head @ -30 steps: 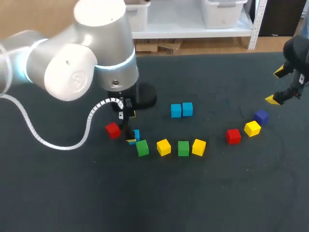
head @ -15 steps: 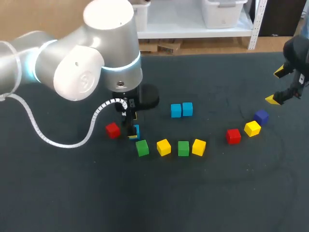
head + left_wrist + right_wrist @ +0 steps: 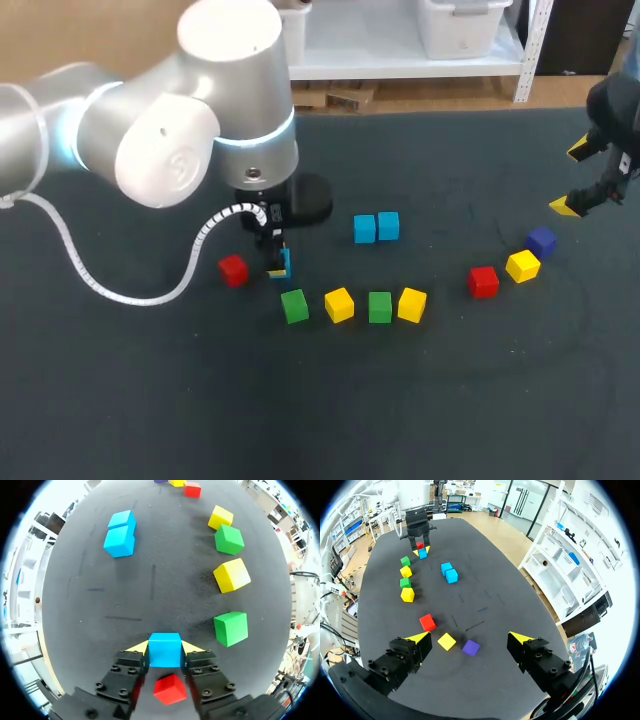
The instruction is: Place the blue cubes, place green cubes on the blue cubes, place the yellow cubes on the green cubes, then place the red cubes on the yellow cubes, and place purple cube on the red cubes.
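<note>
Here our left end effector (image 3: 165, 645) clamps a blue cube (image 3: 164, 654), with a red cube (image 3: 170, 689) near it and a green cube (image 3: 230, 628) beside it. Our right end effector (image 3: 470, 637) hangs open, the purple cube (image 3: 470, 647) ahead of it, well across the table (image 3: 450, 400).

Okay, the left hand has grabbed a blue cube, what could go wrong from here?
1. The left hand pinches the blue cube just at its yellow tips, so the cube might slip or twist in transit.
2. The red cube sits close beside that hand; a low swing could knock it.
3. Setting down next to the two blue cubes, which touch each other, could nudge them apart.
</note>
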Controlling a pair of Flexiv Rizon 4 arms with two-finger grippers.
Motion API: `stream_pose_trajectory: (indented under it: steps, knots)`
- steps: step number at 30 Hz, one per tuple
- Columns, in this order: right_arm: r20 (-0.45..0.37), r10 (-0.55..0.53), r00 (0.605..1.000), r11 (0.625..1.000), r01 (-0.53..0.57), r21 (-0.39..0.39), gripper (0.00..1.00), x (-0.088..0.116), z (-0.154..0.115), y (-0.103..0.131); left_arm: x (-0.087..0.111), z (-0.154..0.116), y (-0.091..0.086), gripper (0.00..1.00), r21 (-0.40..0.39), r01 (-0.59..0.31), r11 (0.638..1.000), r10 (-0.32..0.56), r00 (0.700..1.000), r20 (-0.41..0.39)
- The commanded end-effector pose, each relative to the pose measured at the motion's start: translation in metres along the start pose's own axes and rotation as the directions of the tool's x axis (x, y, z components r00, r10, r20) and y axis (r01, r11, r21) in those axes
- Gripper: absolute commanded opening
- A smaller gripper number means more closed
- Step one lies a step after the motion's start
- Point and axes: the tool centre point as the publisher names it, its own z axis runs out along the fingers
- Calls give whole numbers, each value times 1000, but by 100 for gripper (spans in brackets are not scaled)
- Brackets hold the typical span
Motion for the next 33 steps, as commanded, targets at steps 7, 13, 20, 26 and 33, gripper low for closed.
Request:
stream_pose_trajectory:
  steps: [7, 13, 20, 26, 33]
  knots:
    - [1, 0, 1000, 1000, 0, -3, 100, 0, 1, -1, -19, -11, 14, 0, 0, 41, 999, -41, 997, -61]
    - [1, 0, 1000, 1000, 0, -3, 100, 0, 1, -1, -39, -14, 21, 0, 19, 38, 999, -37, 997, -71]
    - [1, 0, 1000, 1000, 0, -3, 100, 0, 1, -1, -59, -12, 31, 0, 17, 12, 1000, -11, 996, -84]
    - [1, 0, 1000, 1000, 0, -3, 100, 0, 1, -1, -73, -9, 37, 0, 26, -11, 1000, 13, 996, -83]
    - [1, 0, 1000, 1000, 0, -3, 100, 0, 1, -1, -82, -5, 48, 0, 35, -24, 999, 26, 998, -64]
